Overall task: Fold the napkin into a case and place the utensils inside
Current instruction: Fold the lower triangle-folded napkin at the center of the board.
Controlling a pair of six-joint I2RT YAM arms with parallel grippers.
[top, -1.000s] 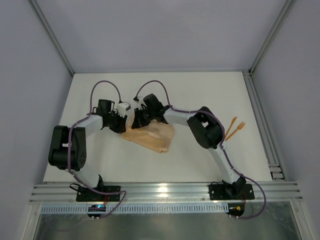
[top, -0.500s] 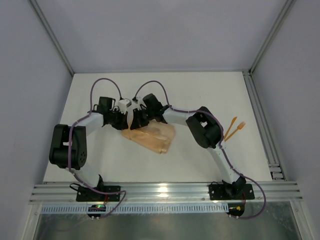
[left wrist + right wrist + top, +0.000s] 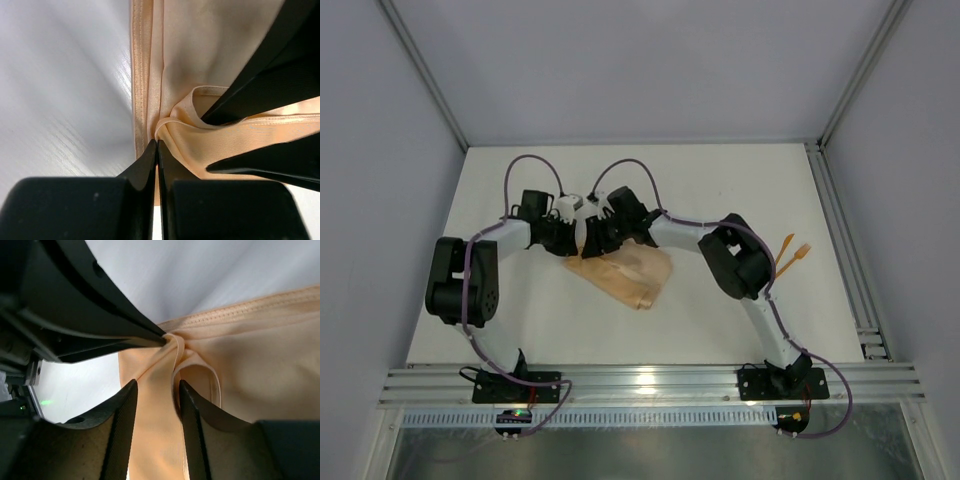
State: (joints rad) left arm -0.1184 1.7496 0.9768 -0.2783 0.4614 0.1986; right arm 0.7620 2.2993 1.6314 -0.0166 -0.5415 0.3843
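The peach-orange napkin (image 3: 628,273) lies partly folded mid-table. Its far-left corner is bunched up between the two grippers. My left gripper (image 3: 571,236) is shut and pinches the cloth's edge at its tips (image 3: 157,143); the napkin (image 3: 215,55) fills the right of the view. My right gripper (image 3: 593,238) is open, and its jaws (image 3: 155,390) straddle a raised fold of the napkin (image 3: 250,365). Its fingers (image 3: 265,85) show in the left wrist view. The left gripper's fingers (image 3: 120,320) show in the right wrist view, tips on the bunch. Two orange utensils (image 3: 788,257) lie at the right.
The white table (image 3: 720,190) is walled by grey panels. An aluminium rail (image 3: 840,240) runs along the right side and another along the near edge (image 3: 650,385). The right arm's elbow (image 3: 735,255) sits between the napkin and the utensils.
The left gripper has shifted slightly toward the far side with the napkin's corner. The left arm's elbow has swung farther back. The utensils have not moved.
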